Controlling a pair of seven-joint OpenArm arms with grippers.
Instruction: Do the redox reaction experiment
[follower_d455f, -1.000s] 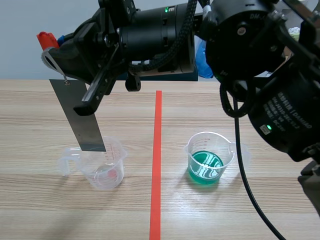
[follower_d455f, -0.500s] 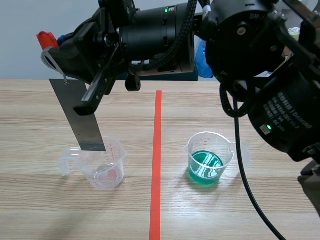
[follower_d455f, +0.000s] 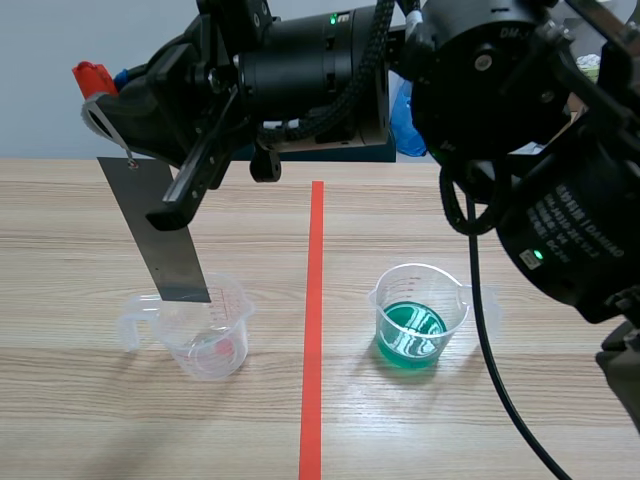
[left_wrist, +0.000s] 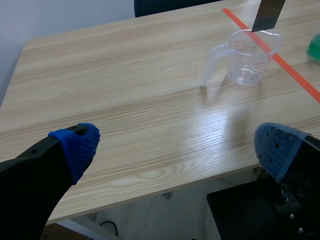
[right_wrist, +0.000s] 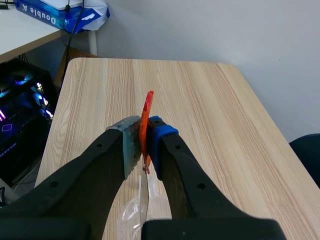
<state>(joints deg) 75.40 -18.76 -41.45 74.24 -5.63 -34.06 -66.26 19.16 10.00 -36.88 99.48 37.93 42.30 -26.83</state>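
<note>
I judge the experiment barely begun. The strip (follower_d455f: 158, 235) hangs dry over the empty cup (follower_d455f: 205, 330), left of the tape line (follower_d455f: 314, 300). It has not yet gone into the green cup (follower_d455f: 412, 318) right of that line; both cups stand nearer the table's (follower_d455f: 80, 420) front edge. My right gripper (right_wrist: 145, 137) is clamped narrow on the red clip (right_wrist: 147, 107) carrying the strip. My left gripper (left_wrist: 176, 147) is spread wide over the table's edge, holding nothing.

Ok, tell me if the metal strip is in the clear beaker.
Out, or barely in: the metal strip hangs from the right gripper, its lower end at the rim of the clear beaker.
</note>
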